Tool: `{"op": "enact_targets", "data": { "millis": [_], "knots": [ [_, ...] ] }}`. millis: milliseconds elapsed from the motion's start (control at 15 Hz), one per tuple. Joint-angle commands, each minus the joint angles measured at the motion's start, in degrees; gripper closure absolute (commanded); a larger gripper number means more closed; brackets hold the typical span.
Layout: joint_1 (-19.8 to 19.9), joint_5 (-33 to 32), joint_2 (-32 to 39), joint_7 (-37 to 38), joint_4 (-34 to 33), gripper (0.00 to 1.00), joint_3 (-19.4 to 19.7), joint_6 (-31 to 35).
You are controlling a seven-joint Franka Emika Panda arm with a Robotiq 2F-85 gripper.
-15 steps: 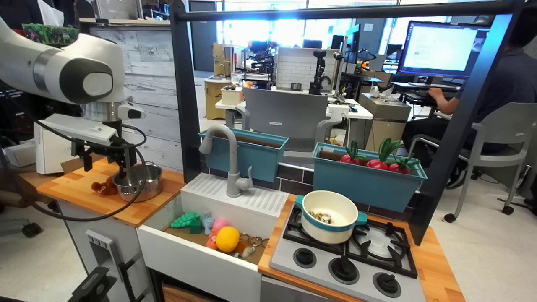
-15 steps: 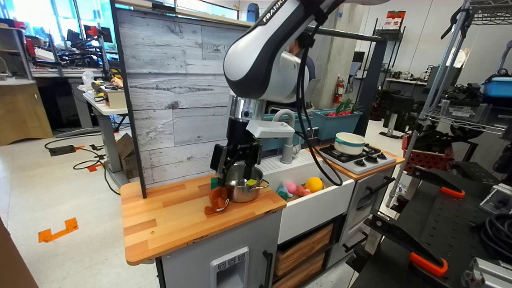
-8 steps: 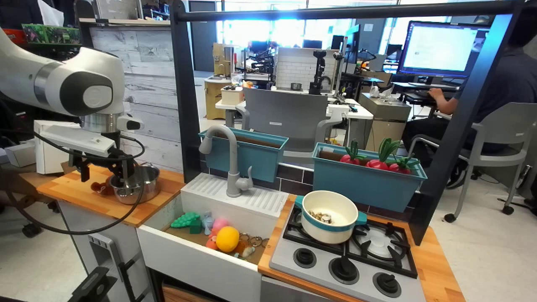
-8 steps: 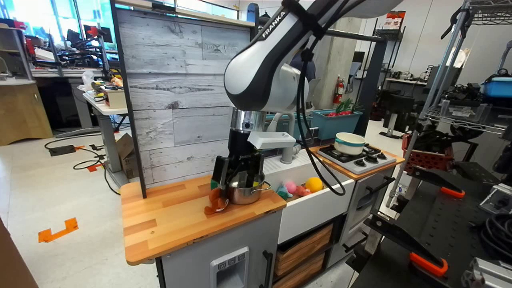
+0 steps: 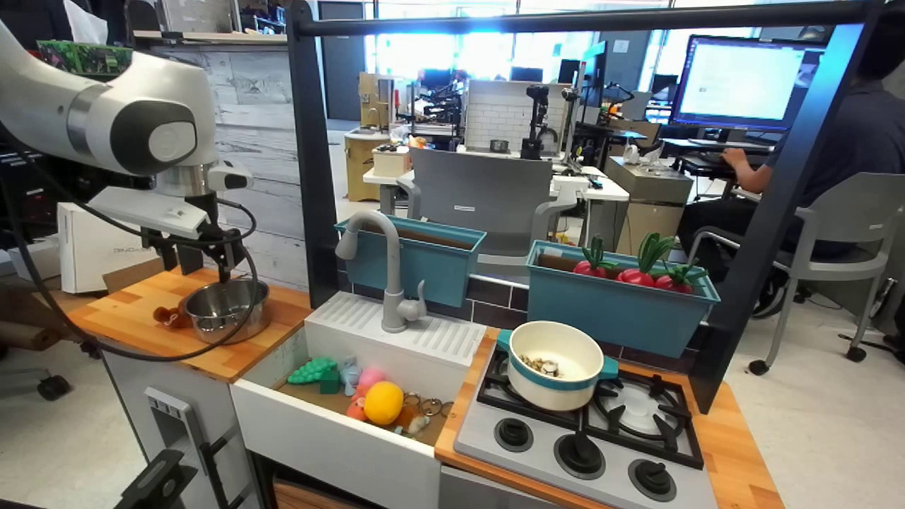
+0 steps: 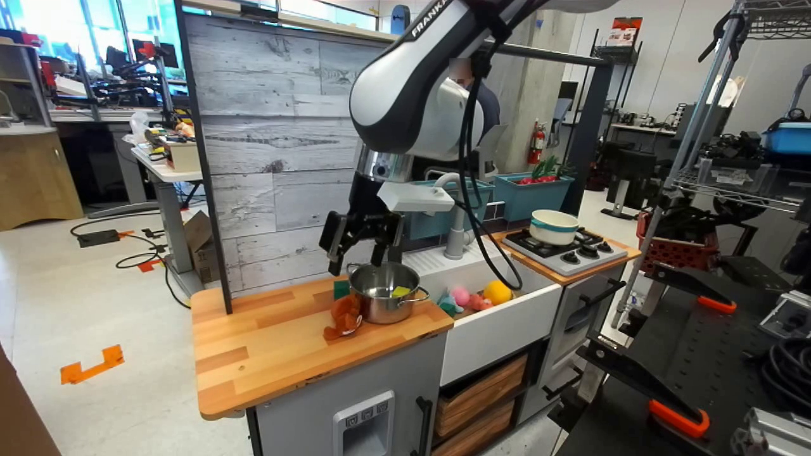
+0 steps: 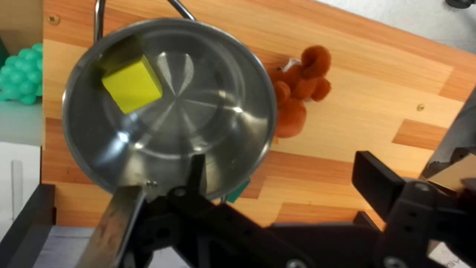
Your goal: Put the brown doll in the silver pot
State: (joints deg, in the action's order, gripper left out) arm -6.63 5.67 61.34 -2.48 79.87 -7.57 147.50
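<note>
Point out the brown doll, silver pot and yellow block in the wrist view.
Brown doll (image 7: 298, 87): wrist view, middle of its visible surface.
Silver pot (image 7: 186, 106): wrist view, bare inside bottom.
Yellow block (image 7: 132, 88): wrist view, its largest visible face.

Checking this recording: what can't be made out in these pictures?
Green block: wrist view, mostly hidden by the silver pot.
Whether the brown doll touches the pot: wrist view, the pot covers the doll's near edge.
Small items in the cream pot: in an exterior view, too small to identify.
Monitor: in an exterior view, screen too small to read.
</note>
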Motion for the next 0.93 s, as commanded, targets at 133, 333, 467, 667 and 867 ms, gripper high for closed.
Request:
{"op": "enact_targets", "data": {
  "millis": [133,333,467,667,867],
  "knots": [
    [3.25,1.33,-3.50,-6.47,1.55,0.00,-6.71,-6.11],
    [2.92,1.54,-1.52,-8.11,-0.86,0.00,-7.92,-13.56],
    [2.22,1.32,-0.29,-7.92,-2.39,0.00,-7.32,-17.93],
    [1.72,1.08,1.62,-7.11,-4.27,0.00,-6.12,-22.99],
    [1.88,0.91,3.18,-6.81,-5.64,0.00,-5.05,-26.61]
  ]
}}
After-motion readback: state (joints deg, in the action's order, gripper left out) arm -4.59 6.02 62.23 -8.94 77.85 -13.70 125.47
